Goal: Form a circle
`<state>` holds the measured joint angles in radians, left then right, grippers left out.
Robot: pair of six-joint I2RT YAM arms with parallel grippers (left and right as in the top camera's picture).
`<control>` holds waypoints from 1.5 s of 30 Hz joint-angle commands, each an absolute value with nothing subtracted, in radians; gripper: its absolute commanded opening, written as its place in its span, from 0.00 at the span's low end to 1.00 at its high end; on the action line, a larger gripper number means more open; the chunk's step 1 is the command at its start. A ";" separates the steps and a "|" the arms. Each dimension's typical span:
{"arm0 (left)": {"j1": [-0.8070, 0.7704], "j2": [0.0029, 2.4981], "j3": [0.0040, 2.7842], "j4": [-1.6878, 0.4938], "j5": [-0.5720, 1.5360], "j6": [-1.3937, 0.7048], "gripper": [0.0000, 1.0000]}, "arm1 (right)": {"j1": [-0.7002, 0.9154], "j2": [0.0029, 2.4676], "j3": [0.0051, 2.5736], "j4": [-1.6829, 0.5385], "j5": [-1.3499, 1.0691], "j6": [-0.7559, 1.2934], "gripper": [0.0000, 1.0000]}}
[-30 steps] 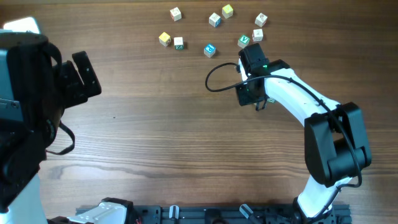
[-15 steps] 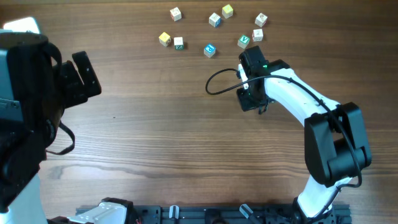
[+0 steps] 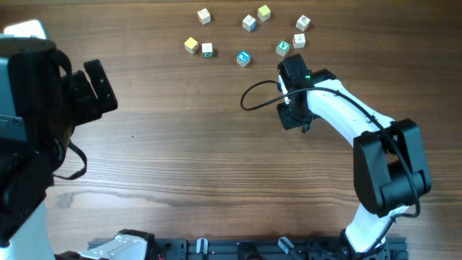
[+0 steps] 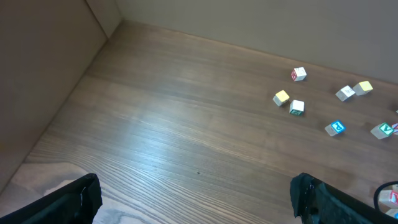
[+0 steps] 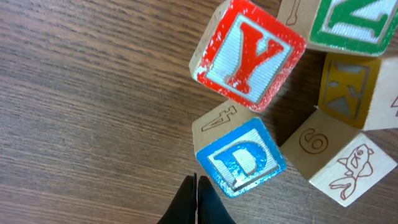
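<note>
Now we're at the fine-tuning stage, by the look of it. The right claw (image 5: 196, 194) has its fingers pressed together into one black point, pinching nothing, and seems to be working as a poker. Just ahead of that point sits the circle (image 5: 306, 140), a snug huddle on the bench (image 5: 74, 112). The blue D cube (image 5: 241, 158) is nearest and the red Y cube (image 5: 247, 53) lies beyond it. A green-lettered cube (image 5: 351, 22) and a yellow-lettered cube (image 5: 348, 90) sit off to the right, and a fish-drawing cube (image 5: 348, 177) closes the loop.

The tip is just beside the D's lower-left corner; touching or a hair off, I can't tell. From overhead the ring is hidden under the arm, while the loose cubes (image 3: 243, 58) lie scattered further up the bench.

The left claw (image 4: 193, 193) hangs spread wide and empty, well apart from all this.

The D sits askew to its neighbours, so I'd say the next move is a short, gentle nudge to square it — too hard and the ring could burst.
</note>
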<state>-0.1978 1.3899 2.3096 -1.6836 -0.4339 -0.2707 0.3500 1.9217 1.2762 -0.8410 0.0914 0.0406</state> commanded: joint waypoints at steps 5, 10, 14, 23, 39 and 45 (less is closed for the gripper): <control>-0.193 1.390 2.309 -1.684 -0.447 -0.269 1.00 | 0.350 1.940 1.283 -0.854 0.114 0.053 0.05; -0.193 1.390 2.309 -1.684 -0.447 -0.269 1.00 | 0.350 1.940 1.283 -0.853 0.118 0.053 0.05; -0.193 1.390 2.309 -1.684 -0.447 -0.269 1.00 | 0.350 1.940 1.283 -0.850 0.119 0.053 0.05; -0.193 1.390 2.309 -1.684 -0.447 -0.269 1.00 | 0.350 1.940 1.283 -0.846 0.140 0.056 0.05; -0.193 1.390 2.309 -1.684 -0.447 -0.269 1.00 | 0.350 1.940 1.283 -0.851 0.139 0.052 0.04; -0.193 1.390 2.309 -1.684 -0.447 -0.269 1.00 | 0.350 1.940 1.283 -0.861 0.139 0.053 0.05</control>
<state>-0.1978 1.3899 2.3096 -1.6840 -0.4343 -0.2707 0.3500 1.9217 1.2762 -0.8570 0.1173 0.0410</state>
